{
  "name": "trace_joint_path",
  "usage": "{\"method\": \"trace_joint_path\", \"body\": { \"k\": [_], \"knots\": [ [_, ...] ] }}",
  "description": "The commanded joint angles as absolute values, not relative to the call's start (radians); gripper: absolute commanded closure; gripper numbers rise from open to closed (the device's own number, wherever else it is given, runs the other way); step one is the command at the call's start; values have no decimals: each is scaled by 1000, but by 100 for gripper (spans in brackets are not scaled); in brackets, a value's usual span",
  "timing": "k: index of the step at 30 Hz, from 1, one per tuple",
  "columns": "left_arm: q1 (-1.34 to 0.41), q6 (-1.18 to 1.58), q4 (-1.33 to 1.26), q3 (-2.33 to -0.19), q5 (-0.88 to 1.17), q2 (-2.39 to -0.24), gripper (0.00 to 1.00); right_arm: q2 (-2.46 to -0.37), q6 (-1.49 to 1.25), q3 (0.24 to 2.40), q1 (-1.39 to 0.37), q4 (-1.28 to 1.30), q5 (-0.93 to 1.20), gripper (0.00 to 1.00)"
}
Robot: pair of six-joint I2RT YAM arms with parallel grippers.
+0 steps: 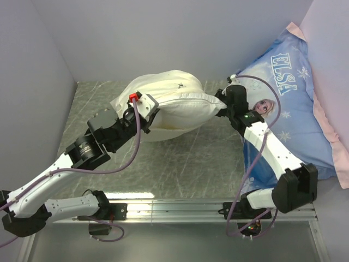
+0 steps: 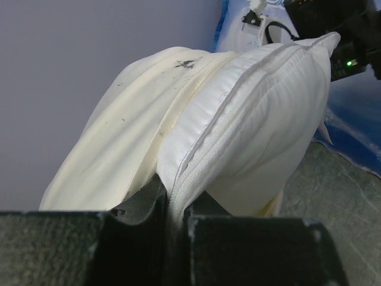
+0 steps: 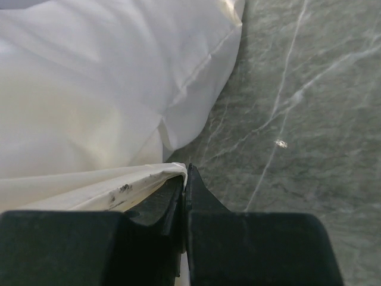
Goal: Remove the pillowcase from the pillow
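The white pillow (image 1: 188,112) and the cream pillowcase (image 1: 163,84) hang as one bundle above the marbled table (image 1: 180,164), stretched between my two grippers. My left gripper (image 1: 143,102) is shut on the pillow's seamed white edge; in the left wrist view (image 2: 172,196) the pillow (image 2: 256,119) bulges to the right and the smudged pillowcase (image 2: 113,143) drapes to the left. My right gripper (image 1: 222,108) is at the bundle's right end. In the right wrist view (image 3: 186,173) it is shut on a thin, smudged edge of the pillowcase (image 3: 119,187), with the pillow (image 3: 107,77) above.
A large blue "ELSA" pillow (image 1: 289,98) leans at the right, behind the right arm, with a pink edge (image 1: 332,136) beside it. Grey walls close in the left and back. A metal rail (image 1: 174,207) runs along the near edge.
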State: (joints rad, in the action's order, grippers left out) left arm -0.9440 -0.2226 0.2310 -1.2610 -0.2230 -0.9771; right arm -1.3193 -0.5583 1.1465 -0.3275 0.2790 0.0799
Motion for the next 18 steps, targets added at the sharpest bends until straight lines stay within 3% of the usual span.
{"method": "trace_joint_path", "body": {
  "k": [1,5,6,7,10,18],
  "knots": [
    [-937,-164,-67,-1400,-236,-959,100,-1414,-584,1129,-313,193,77,99],
    [-937,-143,-121,-1472,-271,-1005,100,-1502,-586,1177,-313,181,123,92],
    [-937,-138,-127,-1492,-282,-1020,99,-1476,-595,1161,-313,157,124,85],
    [-937,-132,-132,-1512,-304,-1047,99,-1454,-595,1149,-311,141,126,63],
    [-939,-124,-163,-1591,-365,-1116,100,-1393,-585,1158,-311,141,123,43],
    [-966,-213,-207,-1932,-544,-1357,99,-1223,-591,1258,-311,229,29,33]
  ]
}}
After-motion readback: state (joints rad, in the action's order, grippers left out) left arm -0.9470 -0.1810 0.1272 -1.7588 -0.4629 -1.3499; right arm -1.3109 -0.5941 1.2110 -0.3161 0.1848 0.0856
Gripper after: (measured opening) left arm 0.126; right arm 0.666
